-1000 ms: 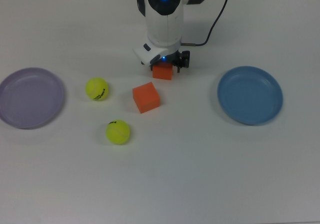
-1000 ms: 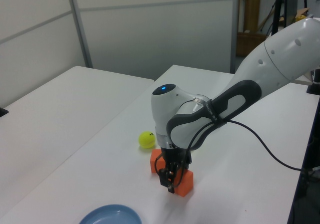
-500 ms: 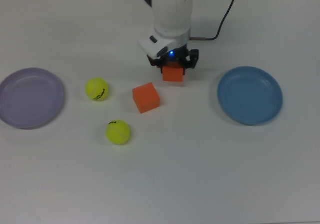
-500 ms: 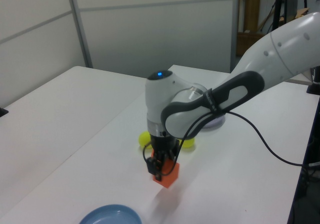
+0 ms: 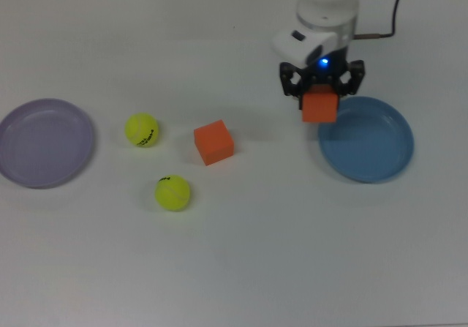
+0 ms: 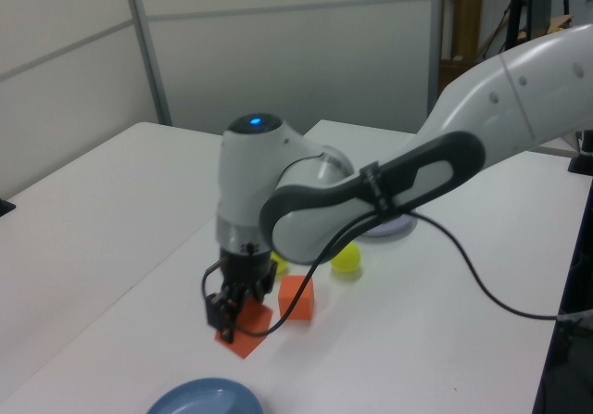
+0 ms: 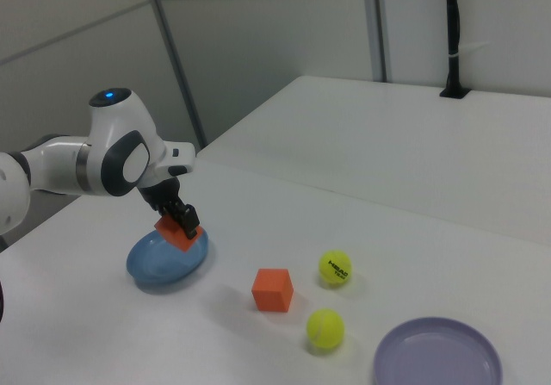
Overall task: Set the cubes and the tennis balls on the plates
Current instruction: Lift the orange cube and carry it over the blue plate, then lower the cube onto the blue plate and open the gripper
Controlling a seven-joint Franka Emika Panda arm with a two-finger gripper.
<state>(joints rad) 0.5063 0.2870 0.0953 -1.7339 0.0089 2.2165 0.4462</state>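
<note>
My gripper [image 5: 322, 87] [image 6: 230, 314] [image 7: 178, 219] is shut on an orange cube [image 5: 319, 108] [image 6: 244, 330] [image 7: 174, 232] and holds it in the air over the near rim of the blue plate [image 5: 373, 143] [image 6: 204, 400] [image 7: 155, 260]. On the table lies the second orange cube [image 5: 213, 142] [image 6: 296, 298] [image 7: 273, 289]. Two yellow-green tennis balls [image 5: 142, 130] [image 5: 172, 193] [image 7: 335, 268] [image 7: 325, 329] rest in the top view's left half. At the top view's far left sits the lavender plate [image 5: 29, 148] [image 7: 430, 363], with nothing on it.
The white arm [image 6: 389, 182] reaches across the table in the left view, its black cable [image 6: 491, 284] trailing over the surface. A dark post [image 7: 451, 32] stands on the adjoining table in the right view.
The gripper has carried its orange cube up off the table and toward the top view's right, from beside the other cube to the blue plate's edge. Nothing else moved.
</note>
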